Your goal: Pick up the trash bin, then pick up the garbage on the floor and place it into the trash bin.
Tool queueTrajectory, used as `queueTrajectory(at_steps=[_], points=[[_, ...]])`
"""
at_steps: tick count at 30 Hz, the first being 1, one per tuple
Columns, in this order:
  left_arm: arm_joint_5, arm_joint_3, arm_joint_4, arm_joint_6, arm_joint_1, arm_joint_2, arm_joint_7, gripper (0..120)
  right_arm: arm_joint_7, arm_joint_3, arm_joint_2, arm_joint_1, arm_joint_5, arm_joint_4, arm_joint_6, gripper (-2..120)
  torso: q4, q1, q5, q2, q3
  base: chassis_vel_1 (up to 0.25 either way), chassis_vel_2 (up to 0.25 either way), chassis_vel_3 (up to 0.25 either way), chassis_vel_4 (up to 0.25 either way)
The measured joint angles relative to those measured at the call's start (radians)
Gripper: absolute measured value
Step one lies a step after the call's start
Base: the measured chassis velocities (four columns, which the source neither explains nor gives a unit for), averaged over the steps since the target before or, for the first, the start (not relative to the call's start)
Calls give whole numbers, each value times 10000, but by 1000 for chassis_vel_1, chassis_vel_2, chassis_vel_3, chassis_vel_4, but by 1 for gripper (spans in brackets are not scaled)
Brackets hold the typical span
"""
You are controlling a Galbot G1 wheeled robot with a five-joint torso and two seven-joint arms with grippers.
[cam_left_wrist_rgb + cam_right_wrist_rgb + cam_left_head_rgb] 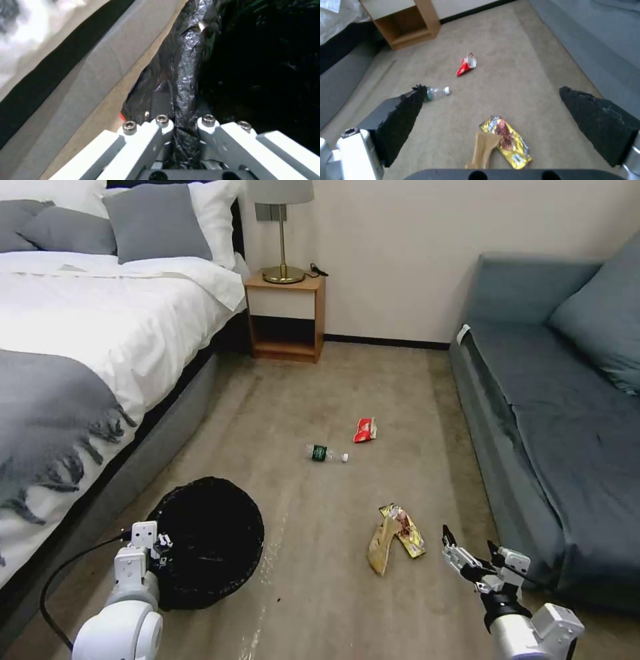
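Observation:
The trash bin (pixel 213 543), lined with a crinkly black bag, is held by my left gripper at lower left beside the bed. My left gripper (pixel 157 545) is shut on its near-left rim; the left wrist view shows the gripper (pixel 185 122) pinching the black bag rim (pixel 186 67). The garbage lies on the floor: a tan wrapper (pixel 381 548) (pixel 485 147) overlapping a yellow snack wrapper (pixel 410 533) (pixel 510 143), a small clear bottle (pixel 325 453) (pixel 437 92), and a red-and-white packet (pixel 365 430) (pixel 465 66). My right gripper (pixel 469 541) (pixel 491 88) hangs open, right of the two wrappers.
A bed (pixel 100 333) with a grey throw runs along the left. A blue-grey sofa (pixel 567 433) lines the right. A wooden nightstand (pixel 285 317) with a lamp stands at the far wall. Open carpet (pixel 320 393) lies between bed and sofa.

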Motion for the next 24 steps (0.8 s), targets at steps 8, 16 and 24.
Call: queueTrajectory(at_steps=[8,16,24], points=[[-5,-2,-12,-34,26,0,19,2,-8,-18,45,-1,-38,-25,13,100,2,0,3,0,0,-141,138,140,-134],[-16,0,20,-41,0,23,25,2,-10,-27,75,1,-60,-71,20,100,1,0,3,0,0,-141,137,129,-155],[-17,41,76,-55,-16,22,28,2,-11,-52,88,22,-114,-158,15,100,1,0,2,0,0,-134,132,139,-134]])
